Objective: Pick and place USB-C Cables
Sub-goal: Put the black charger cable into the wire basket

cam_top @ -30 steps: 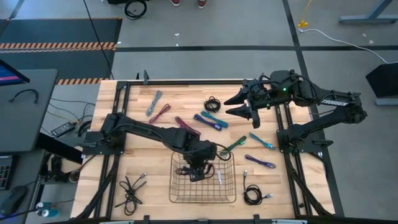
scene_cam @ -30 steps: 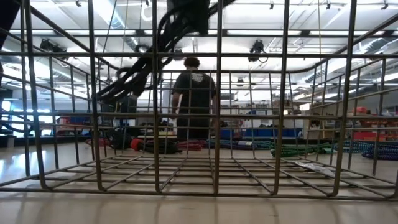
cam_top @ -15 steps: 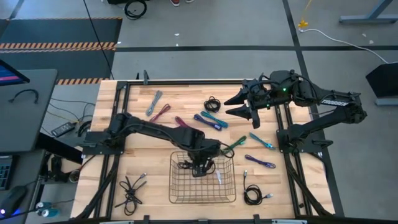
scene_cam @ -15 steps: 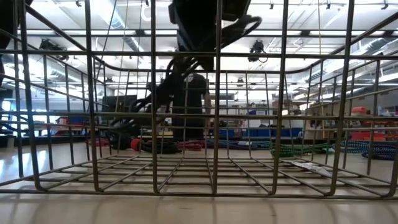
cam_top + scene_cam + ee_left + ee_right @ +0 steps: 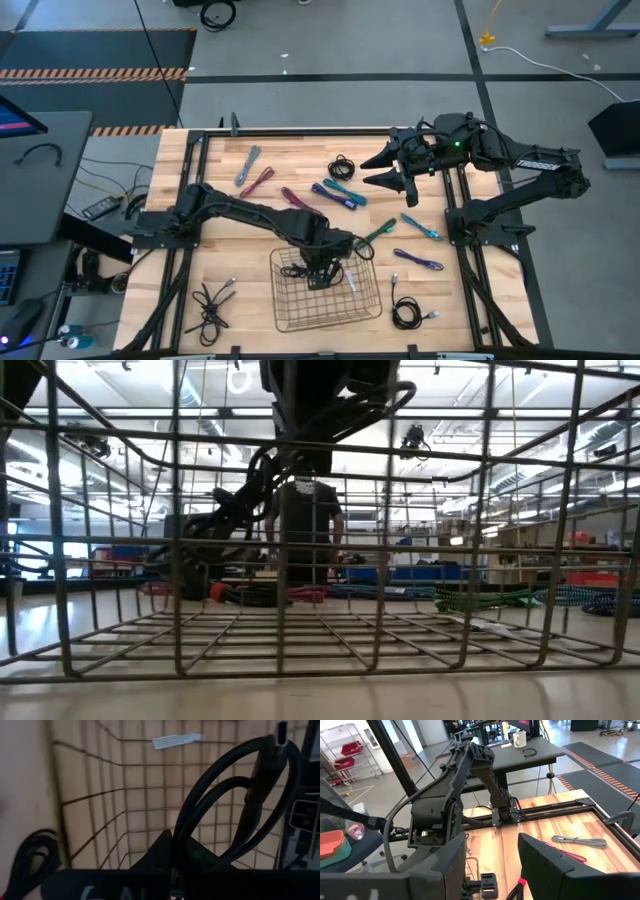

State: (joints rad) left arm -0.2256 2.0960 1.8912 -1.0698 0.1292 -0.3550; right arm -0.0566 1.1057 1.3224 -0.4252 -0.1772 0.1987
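Basket (image 5: 330,300) shifted | left jaws (image 5: 322,272) clamp black cable (image 5: 235,805), loops hanging into basket | right jaws (image 5: 398,170) apart

The wire basket (image 5: 326,296) is open at the top, but the left hand (image 5: 322,274) hangs over its far half, pinching a black coiled cable (image 5: 235,805) that dangles inside; the basket's near half lies clear from above. Its mesh walls block entry from the sides. On the table (image 5: 250,290), loose cables (image 5: 340,192) crowd the middle strip between the basket and the right hand (image 5: 392,168), which hovers with fingers spread near the far right corner. Black cables (image 5: 212,305) lie left of the basket and a black coil (image 5: 405,312) right of it. Bare wood shows near the far left edge.
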